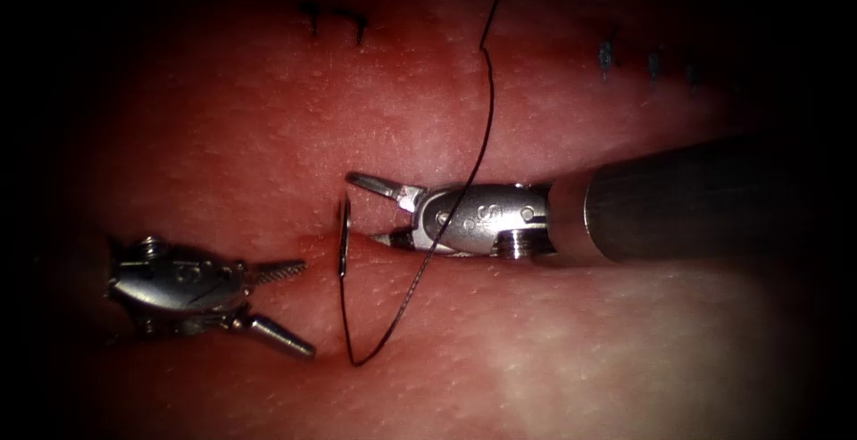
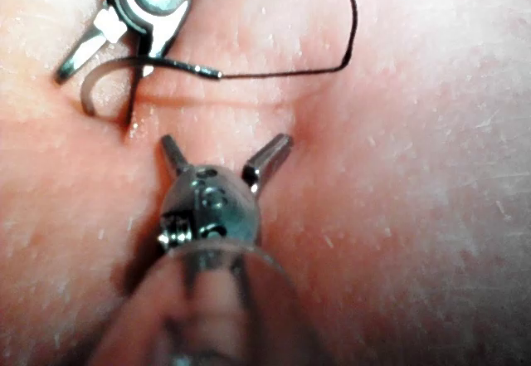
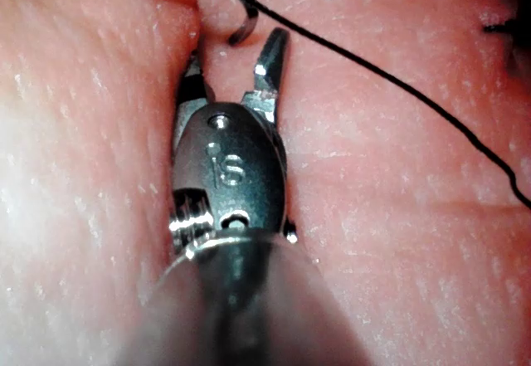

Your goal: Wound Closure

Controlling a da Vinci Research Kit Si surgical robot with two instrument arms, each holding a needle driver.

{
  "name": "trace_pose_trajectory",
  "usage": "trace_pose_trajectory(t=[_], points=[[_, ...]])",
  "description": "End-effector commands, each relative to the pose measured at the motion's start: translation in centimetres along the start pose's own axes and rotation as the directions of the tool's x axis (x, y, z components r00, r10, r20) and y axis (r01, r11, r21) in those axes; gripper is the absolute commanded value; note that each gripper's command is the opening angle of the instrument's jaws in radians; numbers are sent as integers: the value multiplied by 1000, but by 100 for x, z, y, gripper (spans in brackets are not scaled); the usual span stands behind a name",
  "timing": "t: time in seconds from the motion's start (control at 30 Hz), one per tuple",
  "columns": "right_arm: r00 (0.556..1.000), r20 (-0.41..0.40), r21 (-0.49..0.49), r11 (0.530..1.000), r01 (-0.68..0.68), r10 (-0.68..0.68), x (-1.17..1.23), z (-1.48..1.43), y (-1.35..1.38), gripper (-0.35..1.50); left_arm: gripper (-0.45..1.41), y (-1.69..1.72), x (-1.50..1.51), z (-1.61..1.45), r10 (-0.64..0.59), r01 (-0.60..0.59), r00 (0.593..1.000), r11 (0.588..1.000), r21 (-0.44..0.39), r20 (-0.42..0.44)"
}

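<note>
Beside the needle [image 1: 342,236], which stood with part of its curve in the tissue [image 1: 553,351] at the cut, the right end effector [image 1: 368,211] lay level with jaws spread wide, holding nothing. Left of the needle, the left end effector [image 1: 303,308] also gaped wide and empty. From the left wrist view the needle's [image 2: 104,84] arc showed plainly, with the thread [image 2: 332,59] looping from its end. An "S" marked the right tool's body.

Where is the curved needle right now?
In the endoscope view the needle stands in the tissue at the cut, between the open left tool and the open right tool; neither holds it, and the thread trails from it.
</note>
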Motion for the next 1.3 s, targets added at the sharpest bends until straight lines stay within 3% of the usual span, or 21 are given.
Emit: trace_pose_trajectory(t=[0.03, 0.3, 0.5, 0.63, 0.87, 1.3], points=[[999, 1, -15, 999, 44, -44, 12, 8, 1, 123, 69, -3, 11, 9, 0, 0, 1000, 1000, 1, -1], [981, -41, -65, 981, 185, -188, 65, -1, 7, 117, 69, -2, 13, 14, 1, -1, 1000, 1000, -4, -1], [971, -62, -108, 969, 222, -229, 89, -9, 20, 110, 69, -5, 15, 19, 2, -2, 1000, 1000, -3, -1], [969, -57, -117, 965, 234, -242, 89, -10, 26, 107, 69, -6, 18, 21, 4, -4, 1000, 1000, 0, -2], [967, -38, -130, 961, 245, -252, 59, -11, 35, 107, 69, -10, 20, 22, 6, -6, 1000, 1000, 5, -3], [945, -94, -203, 935, 291, -314, 67, -4, 34, 93, 70, -10, 20, 23, 5, -5, 1000, 1000, 5, -3]])
